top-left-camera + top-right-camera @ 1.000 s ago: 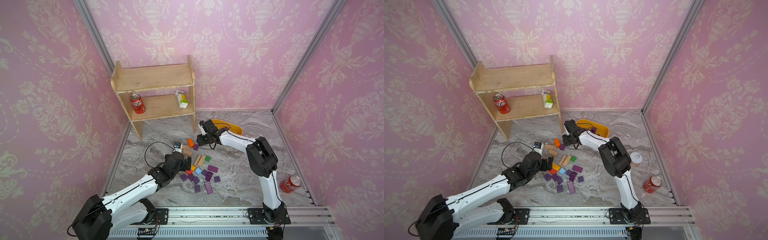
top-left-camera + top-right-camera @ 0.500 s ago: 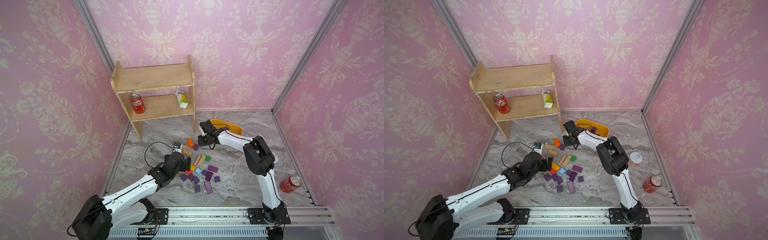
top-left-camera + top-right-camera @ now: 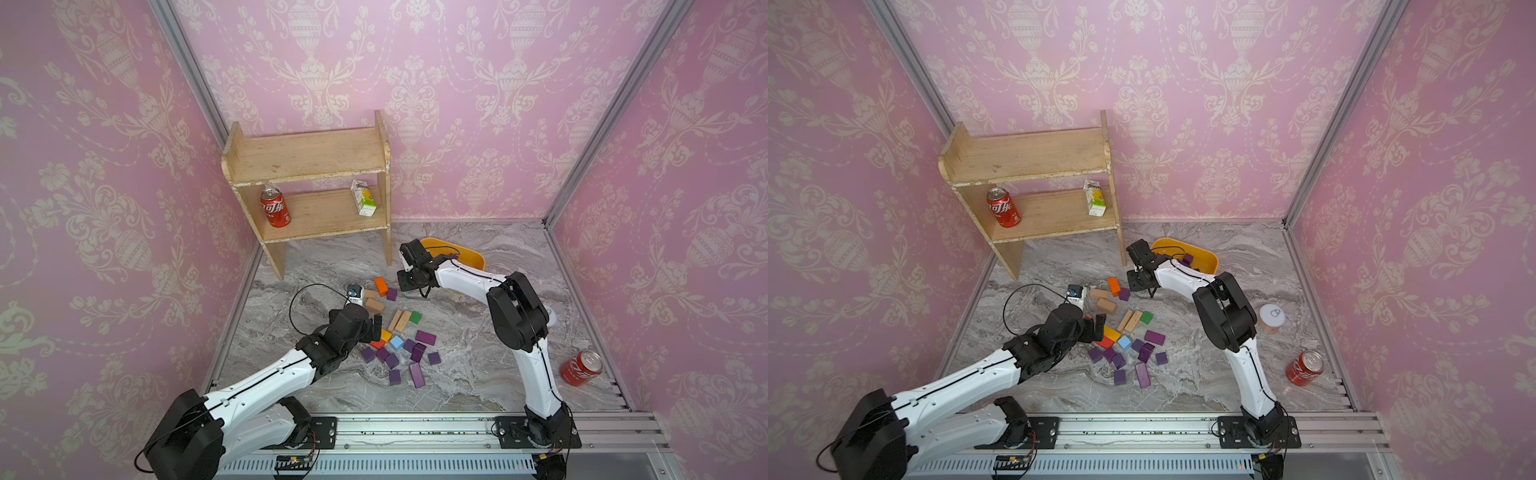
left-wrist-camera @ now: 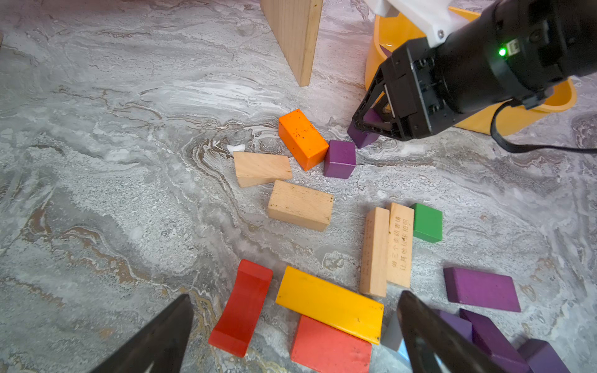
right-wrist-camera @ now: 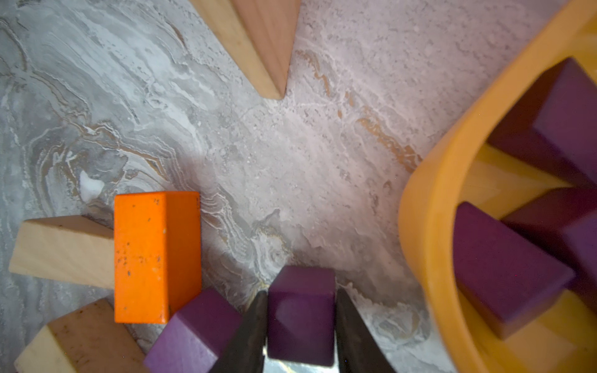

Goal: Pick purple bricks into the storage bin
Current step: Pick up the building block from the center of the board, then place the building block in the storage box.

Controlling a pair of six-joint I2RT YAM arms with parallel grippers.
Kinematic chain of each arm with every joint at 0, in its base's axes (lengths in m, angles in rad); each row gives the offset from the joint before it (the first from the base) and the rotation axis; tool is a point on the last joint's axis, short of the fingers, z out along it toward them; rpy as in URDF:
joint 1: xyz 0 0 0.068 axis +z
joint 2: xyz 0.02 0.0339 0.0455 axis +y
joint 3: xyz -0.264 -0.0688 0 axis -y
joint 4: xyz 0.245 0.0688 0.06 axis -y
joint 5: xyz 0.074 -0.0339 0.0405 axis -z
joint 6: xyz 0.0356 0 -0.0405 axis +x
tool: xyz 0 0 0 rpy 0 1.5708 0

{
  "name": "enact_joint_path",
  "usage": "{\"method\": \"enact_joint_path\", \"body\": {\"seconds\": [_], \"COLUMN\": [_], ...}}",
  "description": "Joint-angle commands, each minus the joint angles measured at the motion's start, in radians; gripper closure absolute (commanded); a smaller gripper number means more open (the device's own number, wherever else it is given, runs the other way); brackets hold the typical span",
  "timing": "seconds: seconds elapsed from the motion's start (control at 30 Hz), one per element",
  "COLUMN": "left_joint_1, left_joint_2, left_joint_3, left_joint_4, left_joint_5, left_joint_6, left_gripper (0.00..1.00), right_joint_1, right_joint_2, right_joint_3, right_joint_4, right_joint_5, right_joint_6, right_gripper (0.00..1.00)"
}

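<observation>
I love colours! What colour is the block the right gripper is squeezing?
Dark purple. The block shows best in the right wrist view.

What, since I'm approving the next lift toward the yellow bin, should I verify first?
1. Right hand closed on purple brick, fingers against both sides: ok.
2. Brick centred between the fingers: ok.
3. Neighbouring purple cube clear of the fingers: cannot tell.
4. Storage bin close by, with room inside: ok.
5. Left hand open, away from the right arm: ok.
</observation>
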Motion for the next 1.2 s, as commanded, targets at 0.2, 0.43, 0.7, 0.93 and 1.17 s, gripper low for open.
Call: {"method": "enact_joint_path", "body": {"seconds": [0.2, 0.43, 0.7, 0.93, 1.17], "left_joint_1": [0.005, 0.006, 0.004, 0.005, 0.007], "left_joint_2": [0.001, 0.004, 0.004, -0.001, -0.008], "left_joint_3": [0.020, 0.023, 0.025, 0.030, 0.033], "left_joint_4": [-0.024, -0.024, -0.024, -0.024, -0.020], "left_joint_5": [-0.020, -0.019, -0.019, -0.025, -0.030], "left_joint_6": [-0.017, -0.018, -0.019, -0.017, -0.017], "left_gripper": [0.01, 0.01, 0.01, 0.01, 0.01], "right_joint_1": [0.008, 0.008, -0.001, -0.069, -0.169], "right_joint_2": [0.058, 0.047, -0.080, -0.226, -0.257], "right_joint_3": [0.058, 0.042, -0.027, -0.084, -0.088], "right_joint_4": [-0.063, -0.039, -0.005, 0.038, 0.011], "right_joint_5": [0.034, 0.012, -0.038, -0.107, -0.078], "right_joint_6": [-0.027, -0.032, -0.022, 0.009, -0.003], "right_gripper": [0.63, 0.70, 0.75, 0.74, 0.73]}}
